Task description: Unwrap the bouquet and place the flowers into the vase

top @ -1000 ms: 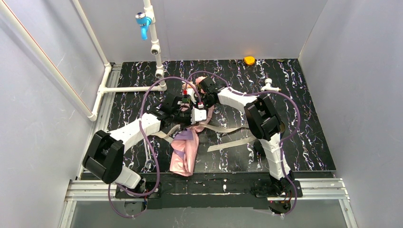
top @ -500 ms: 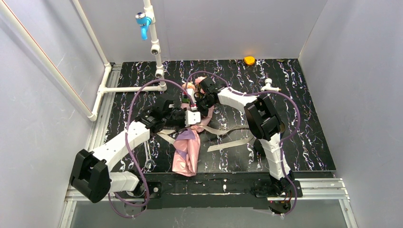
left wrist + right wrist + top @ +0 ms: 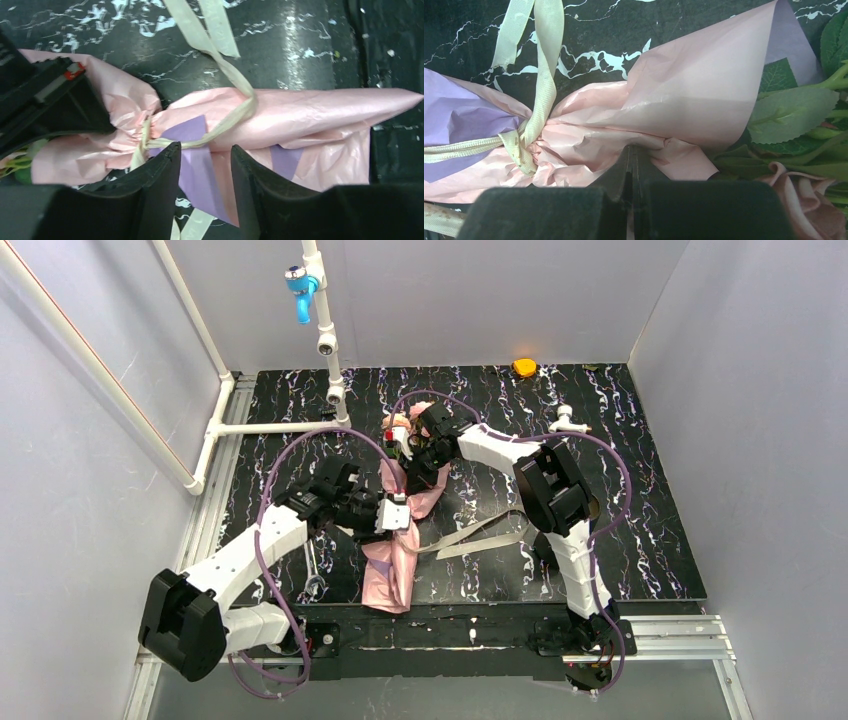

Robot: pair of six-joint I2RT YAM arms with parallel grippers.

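**Watching the wrapped bouquet, view by view**

From the top camera I see the bouquet lying on the dark marbled table. Its pink paper tip points toward the arm bases, and the flowers are at the far end. Beige ribbon trails loose across the table to the right of it. The left gripper sits over the middle of the cone. The right gripper is at the flower end.

On my left wrist camera the two black fingers stand apart with nothing between them. They hang just above the lilac lining, close to where the ribbon is tied round the gathered paper. The pointed end of the cone stretches away to the right.

On my right wrist camera the fingers are pressed together, their tips at a crease in the pink paper. I cannot tell whether a fold is caught there. The ribbon knot is to the left, and green leaves and a pink rose are to the right.
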